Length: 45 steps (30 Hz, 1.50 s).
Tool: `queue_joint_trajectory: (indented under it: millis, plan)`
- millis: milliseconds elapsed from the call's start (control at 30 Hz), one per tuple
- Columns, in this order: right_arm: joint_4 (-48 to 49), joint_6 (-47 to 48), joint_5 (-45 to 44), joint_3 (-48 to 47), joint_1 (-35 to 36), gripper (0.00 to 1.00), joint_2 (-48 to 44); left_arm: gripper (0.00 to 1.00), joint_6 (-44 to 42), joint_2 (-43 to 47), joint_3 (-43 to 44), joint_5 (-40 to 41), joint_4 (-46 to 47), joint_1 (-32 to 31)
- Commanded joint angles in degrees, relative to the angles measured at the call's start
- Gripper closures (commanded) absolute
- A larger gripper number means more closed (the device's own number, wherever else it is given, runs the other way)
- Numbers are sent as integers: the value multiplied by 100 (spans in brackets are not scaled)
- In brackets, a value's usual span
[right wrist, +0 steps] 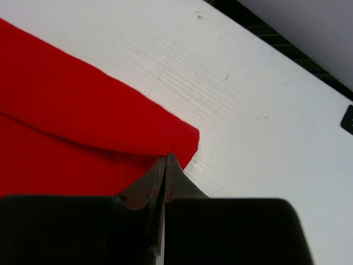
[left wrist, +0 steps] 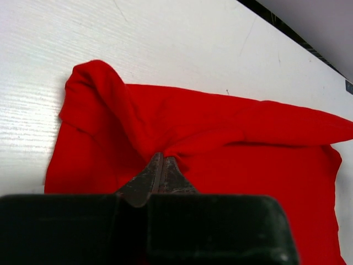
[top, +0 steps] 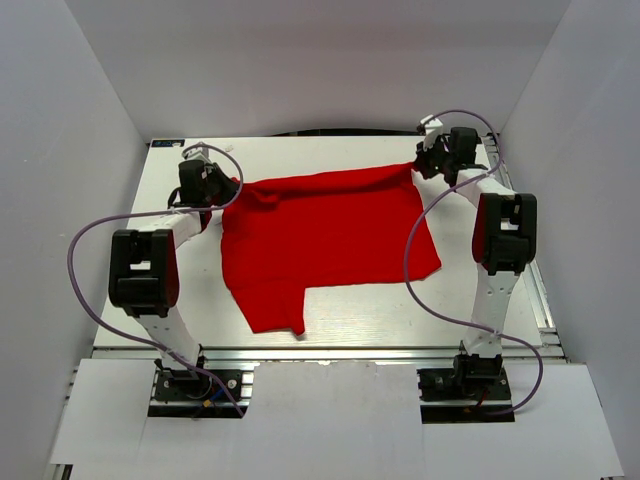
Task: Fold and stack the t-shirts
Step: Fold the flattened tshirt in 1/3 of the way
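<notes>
A bright red t-shirt (top: 325,240) lies partly folded across the white table, one sleeve sticking out at the near left. Its far edge is pulled taut between both grippers. My left gripper (top: 207,192) is shut on the cloth at the far left corner; in the left wrist view the fingertips (left wrist: 161,158) pinch a bunched fold of the t-shirt (left wrist: 220,138). My right gripper (top: 425,160) is shut on the far right corner; in the right wrist view its tips (right wrist: 168,158) bite the t-shirt's edge (right wrist: 83,116).
White walls close in the table (top: 340,320) on the left, right and back. A dark strip (right wrist: 287,47) runs along the table's far edge. Purple cables loop beside each arm. The metal rail (top: 330,352) marks the near edge.
</notes>
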State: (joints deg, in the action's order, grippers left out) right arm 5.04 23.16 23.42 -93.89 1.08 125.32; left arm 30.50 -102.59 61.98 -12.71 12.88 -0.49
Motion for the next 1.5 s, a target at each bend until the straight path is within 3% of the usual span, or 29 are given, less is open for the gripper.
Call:
queue_joint_trajectory:
  millis: [0, 900, 1300, 1367, 1400, 1433, 1467]
  plan:
    - [243, 119, 294, 309, -38, 100, -385, 100, -123, 503, -115, 23, -49, 32]
    - [-389, 295, -74, 143, -47, 100, -113, 100, -396, 406, -441, 295, -427, 32]
    - [-872, 382, 22, -51, -47, 100, 54, 100, -431, 90, -90, 445, -585, 40]
    - [-1022, 426, 57, -182, -47, 98, 89, 87, -431, -15, 7, 357, -769, 40]
    - [-1109, 444, 57, -226, -47, 93, 107, 77, -431, -59, 68, 305, -866, 32]
    - [-1241, 479, 66, -270, -47, 82, 107, 62, -457, -86, 208, 208, -1110, 40]
    - [-1303, 497, 110, -340, -47, 77, 98, 56, -483, -121, 279, 164, -1243, 32]
